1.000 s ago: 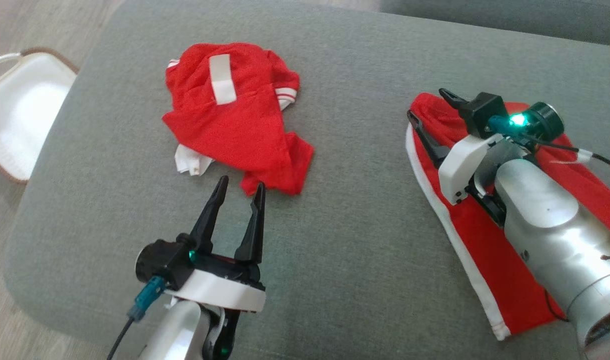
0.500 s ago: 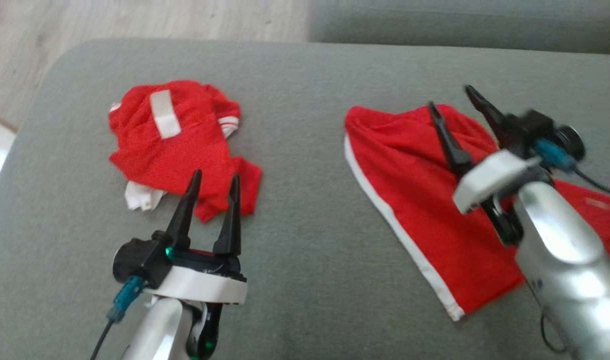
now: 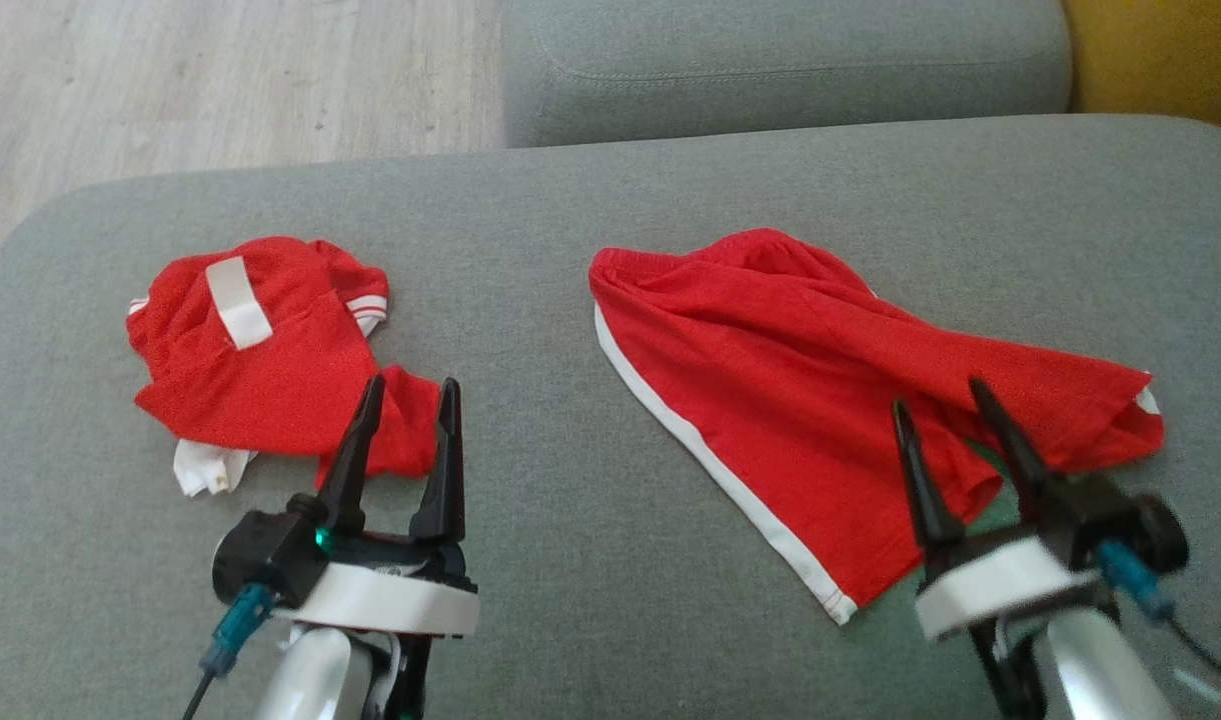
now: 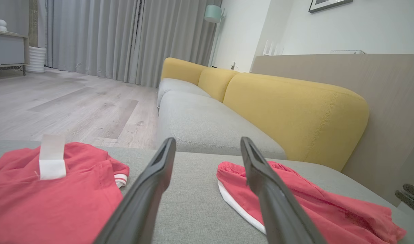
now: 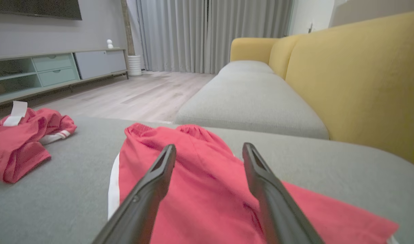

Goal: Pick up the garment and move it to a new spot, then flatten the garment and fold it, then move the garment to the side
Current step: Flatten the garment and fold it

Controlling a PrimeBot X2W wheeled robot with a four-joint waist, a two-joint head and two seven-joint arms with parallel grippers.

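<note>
Now red white-trimmed fabric shorts (image 3: 770, 380) lie at 12 o'clock of right pincer (image 3: 937, 394), long axis 10-to-4 o'clock; left pincer (image 3: 411, 382) farther. Both released, empty.

Head view looks down on the cushion (image 3: 570, 560); low wrist views share the red shorts (image 3: 770, 400).

seat cushion (image 3: 570, 560): shirt (image 3: 260, 370) on left | shorts (image 3: 800, 400) on right, well apart | left gripper (image 3: 411, 382) near side of shirt | right gripper (image 3: 937, 394) over shorts' near edge | second cushion (image 3: 770, 60) behind | floor (image 3: 220, 80) far left
</note>
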